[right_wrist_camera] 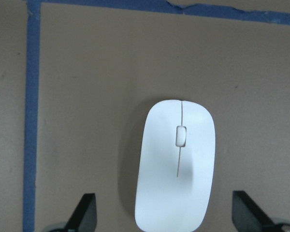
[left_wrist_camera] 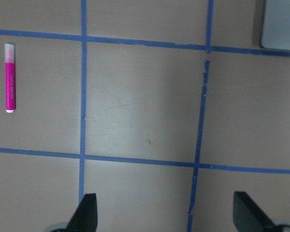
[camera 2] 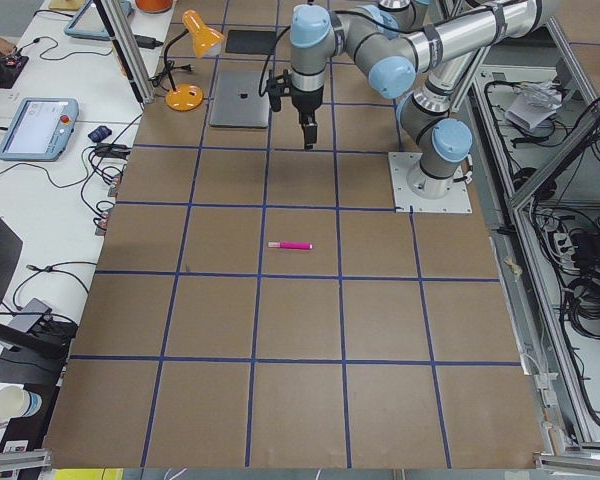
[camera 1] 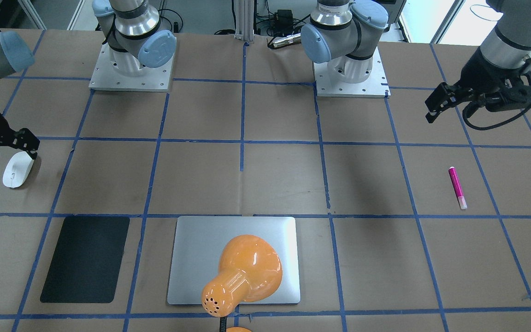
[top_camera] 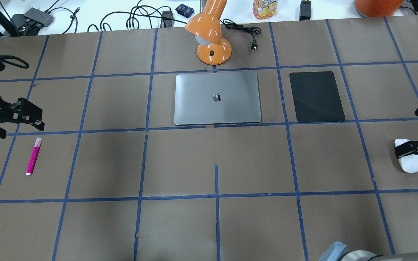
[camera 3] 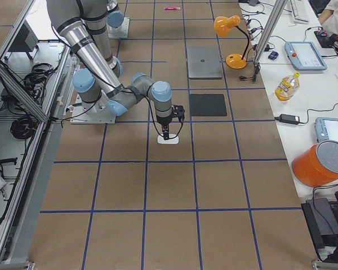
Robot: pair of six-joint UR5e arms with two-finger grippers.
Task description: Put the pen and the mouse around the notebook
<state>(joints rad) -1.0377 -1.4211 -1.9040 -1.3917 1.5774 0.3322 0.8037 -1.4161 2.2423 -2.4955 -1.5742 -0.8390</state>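
Note:
The pink pen [camera 1: 457, 187] [top_camera: 33, 156] lies flat on the table on my left side, alone. My left gripper [camera 1: 433, 109] [left_wrist_camera: 166, 215] hangs open above the table, short of the pen [left_wrist_camera: 9, 77] and holding nothing. On my right side lies the white mouse [camera 1: 17, 169] [right_wrist_camera: 176, 164]. My right gripper [camera 1: 11, 148] [right_wrist_camera: 166, 215] is open and low over it, one finger on each side of the mouse, neither touching it. The silver notebook [top_camera: 217, 98] [camera 1: 191, 258] lies shut at the table's far middle.
An orange desk lamp [top_camera: 210, 36] [camera 1: 247, 272] stands behind the notebook, its head over the notebook in the front-facing view. A black mat [top_camera: 316, 96] [camera 1: 85, 258] lies beside the notebook on my right. Blue tape lines grid the brown table [top_camera: 216, 224].

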